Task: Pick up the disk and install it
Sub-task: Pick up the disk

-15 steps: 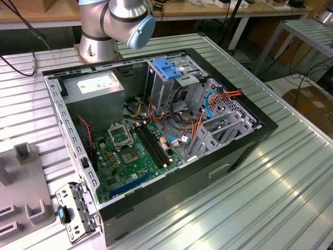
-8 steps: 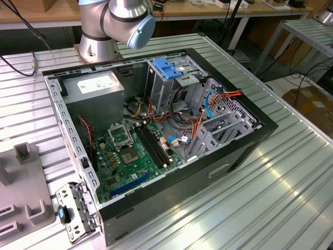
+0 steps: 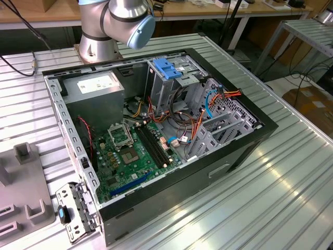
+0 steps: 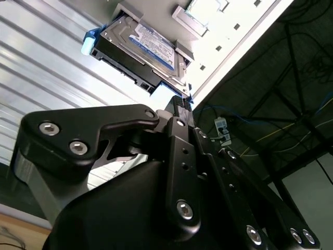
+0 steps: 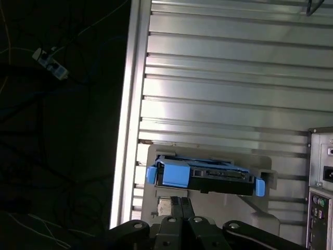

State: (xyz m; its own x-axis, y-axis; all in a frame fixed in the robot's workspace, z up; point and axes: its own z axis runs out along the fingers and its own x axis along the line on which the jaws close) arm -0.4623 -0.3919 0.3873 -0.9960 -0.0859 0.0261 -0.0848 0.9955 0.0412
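The disk (image 5: 216, 174) is a dark flat drive with bright blue side rails. It lies in a pale grey holder (image 5: 208, 156) on the ribbed metal table, close to the table's edge. In the second wrist view the disk (image 4: 143, 47) shows its labelled face and a blue end tab. My gripper (image 5: 180, 202) sits just short of the disk's near side, by the large blue tab. Its black fingers stand together, shut, with nothing seen between them. In the second wrist view the gripper (image 4: 179, 103) reaches up to the disk's blue rail.
The exterior view shows the open computer case (image 3: 244, 151) with its motherboard (image 3: 135, 151) and a metal drive cage (image 3: 166, 88) topped by a lighter-blue block (image 3: 167, 67). The arm's base (image 3: 117, 23) stands behind the case. A grey fixture (image 3: 21, 177) lies on the exterior view's left.
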